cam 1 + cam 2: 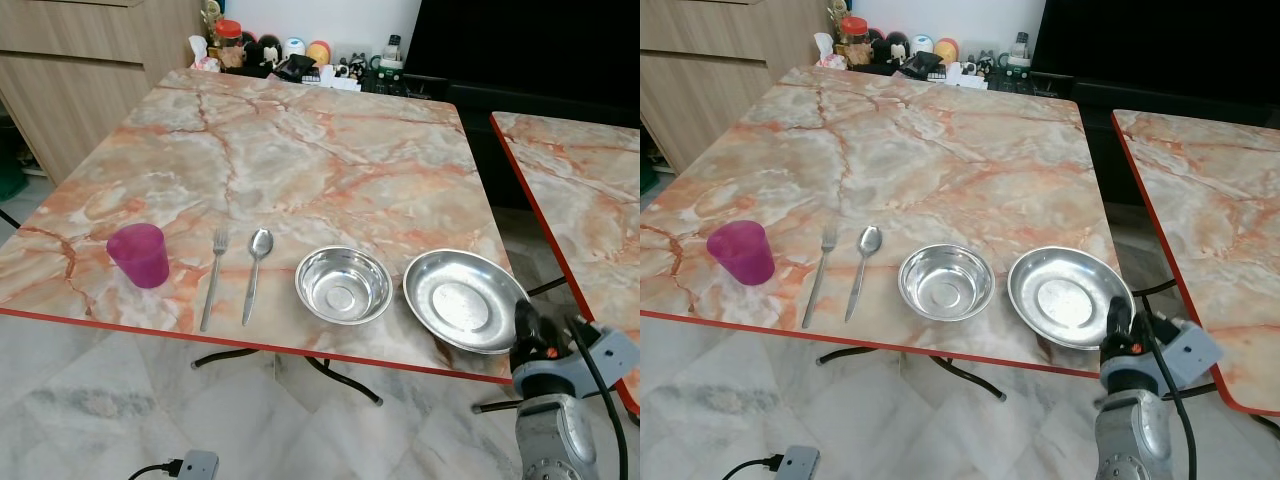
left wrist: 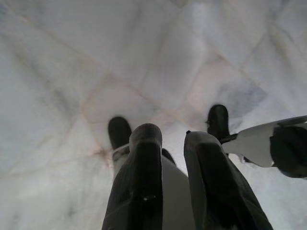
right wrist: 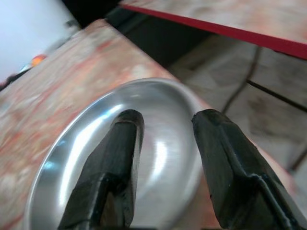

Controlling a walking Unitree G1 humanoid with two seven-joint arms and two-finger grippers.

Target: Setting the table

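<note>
The right end effector (image 3: 163, 158), fingers apart and empty, sits just off the tabletop's (image 1: 300, 150) near edge, pointing over the steel plate (image 1: 463, 300). The plate lies directly ahead, seemingly just short of contact; the left arm hangs idle.

Even, bright light from my head views, sharp; soft glare on the table (image 1: 300, 160) and bright highlights inside the bowl (image 1: 343, 285) and plate (image 1: 463, 300). My right wrist view is blurred, my left dimmer, floor (image 2: 72, 72) soft.
</note>
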